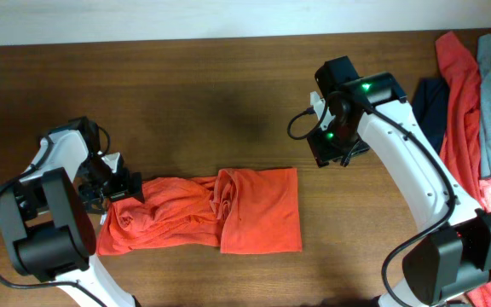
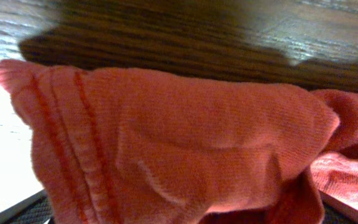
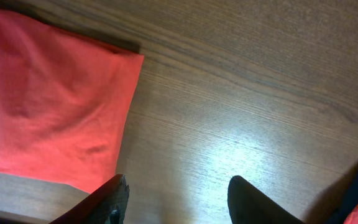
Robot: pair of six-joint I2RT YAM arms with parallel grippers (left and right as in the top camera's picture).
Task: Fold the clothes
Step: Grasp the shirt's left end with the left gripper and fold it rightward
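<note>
Left gripper (image 1: 130,188) sits at the left end of the orange-red short-sleeved cloth T-shirt (image 1: 254,213), and cloth fills its wrist view. Its jaws are parted, not pinching the hem. Right gripper (image 3: 179,200) hovers over the bare brown wooden table (image 1: 211,94) just beyond the shirt's upper right corner, jaws apart and holding nothing. The shirt lies mid-table as a crosswise band, flat on the right and bunched on the left. A heap of red, grey-blue and navy garments (image 1: 476,102) lies at the right edge. By my reading, 1 fold is in hand; next, the rumpled left end needs smoothing or carrying over towards the right.
</note>
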